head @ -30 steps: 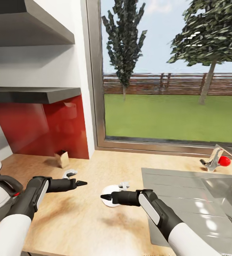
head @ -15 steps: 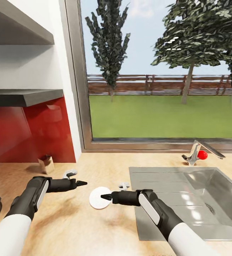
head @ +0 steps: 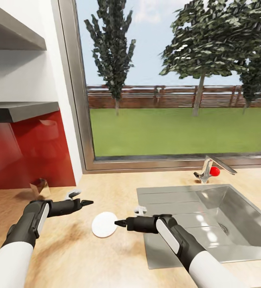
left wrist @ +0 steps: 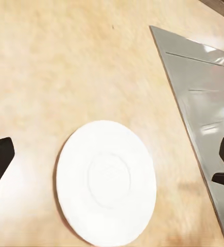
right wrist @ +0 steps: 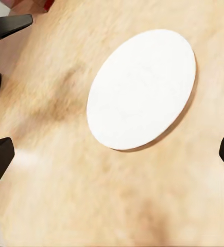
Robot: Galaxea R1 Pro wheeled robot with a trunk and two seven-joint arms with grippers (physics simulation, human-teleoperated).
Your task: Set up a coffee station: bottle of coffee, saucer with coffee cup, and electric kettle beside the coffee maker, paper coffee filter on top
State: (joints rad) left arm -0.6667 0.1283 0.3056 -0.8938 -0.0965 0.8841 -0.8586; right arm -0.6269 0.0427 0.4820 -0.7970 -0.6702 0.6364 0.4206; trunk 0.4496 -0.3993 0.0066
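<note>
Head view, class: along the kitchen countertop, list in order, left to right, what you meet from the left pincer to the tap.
left pincer → saucer → right pincer → sink → tap, all on the kitchen countertop.

Steel sink (head: 226, 208) with drainboard, right; tap (head: 210, 168) with red knob behind; red backsplash (head: 26, 156), left; window (head: 174, 84) onto lawn, trees, fence.
</note>
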